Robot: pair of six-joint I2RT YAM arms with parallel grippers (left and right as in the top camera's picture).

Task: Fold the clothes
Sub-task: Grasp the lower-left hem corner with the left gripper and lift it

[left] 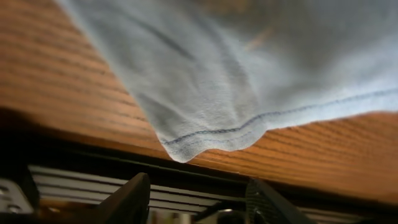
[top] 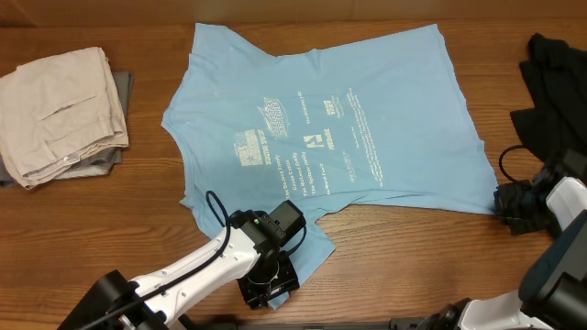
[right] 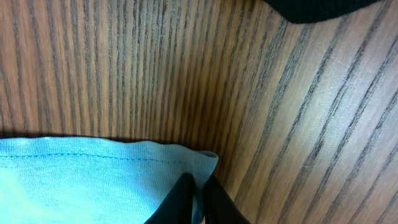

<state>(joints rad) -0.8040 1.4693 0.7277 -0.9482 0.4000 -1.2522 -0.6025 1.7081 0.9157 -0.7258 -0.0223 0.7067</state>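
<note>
Standing by the rig, here's what I've got. The light blue T-shirt [top: 367,101] lies spread flat, print up, in the middle of the surface [top: 110,229]. Its neck points to about 9 o'clock and its hem to 3. Folded beige trousers [top: 60,110] sit out at 9 to 10 o'clock and a black garment [top: 559,73] at 2, both clear of the shirt.

The right end effector [right: 198,180] is at 4 o'clock. Its jaws are closed right on the near hem corner, and it looks like a proper pinch on the cloth. The left end effector [left: 198,182] is at 6 o'clock by the near sleeve. Its jaws stand apart with nothing between them, and the sleeve hem sits just beyond the tips.

My read is that it's setting up a lengthwise fold, with the near edge to be carried toward 12 o'clock. The left side needs its grip first.

Tips for doing it well:
- Push the open jaws in past the double stitching so they bite real fabric, not just the rim.
- Lift both ends together and keep that edge taut and level.
- Go high enough that the shirt peels off rather than drags, or the print side will bunch.
- Lay it down square to the far edge.
</note>
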